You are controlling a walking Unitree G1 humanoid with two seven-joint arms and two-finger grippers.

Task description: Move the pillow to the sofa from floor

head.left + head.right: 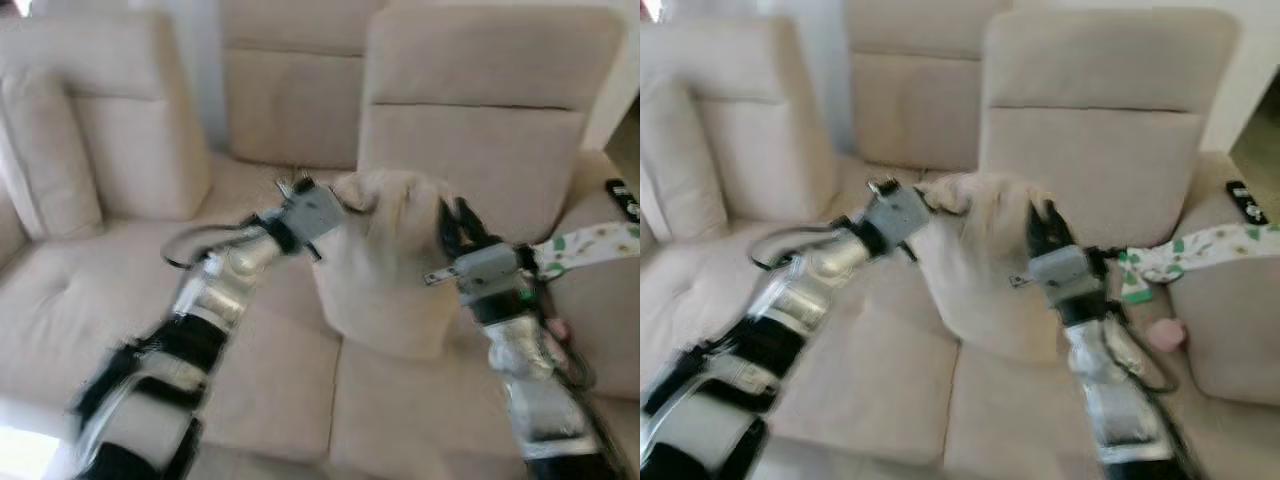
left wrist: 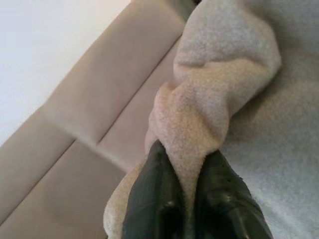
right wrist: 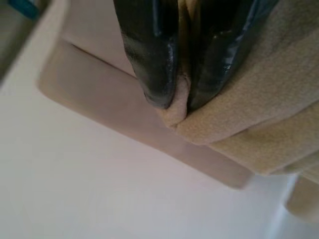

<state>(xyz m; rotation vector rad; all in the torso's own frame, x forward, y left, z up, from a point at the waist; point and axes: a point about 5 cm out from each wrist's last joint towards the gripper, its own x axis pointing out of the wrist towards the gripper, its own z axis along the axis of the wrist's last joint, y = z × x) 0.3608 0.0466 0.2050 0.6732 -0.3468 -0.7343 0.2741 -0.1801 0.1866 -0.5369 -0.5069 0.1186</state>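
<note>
So the pillow [image 1: 390, 265] is already over the sofa [image 1: 120, 290], standing upright with its bottom edge on or just above the seat cushion, right in front of the middle backrest [image 1: 480, 110]. Can't tell for sure whether its weight is on the seat yet. Both arms have it by the top corners: the left gripper [image 2: 185, 191] is clamped on a bunched fold of the fuzzy fabric, and the right gripper [image 3: 174, 97] is pinching a corner on the other side. Holding it at the two upper corners makes sense to me, it keeps the thing hanging straight instead of flopping over while it gets lowered.

My read is the task is nearly done, what's left is letting go and backing out. If only one side releases first, it'll probably tip sideways.

Off to the robot's right there's a patterned cloth [image 1: 590, 245] draped on the sofa, a remote [image 1: 622, 198] on the armrest, and a small pink thing [image 1: 1163, 333] near the right arm.
</note>
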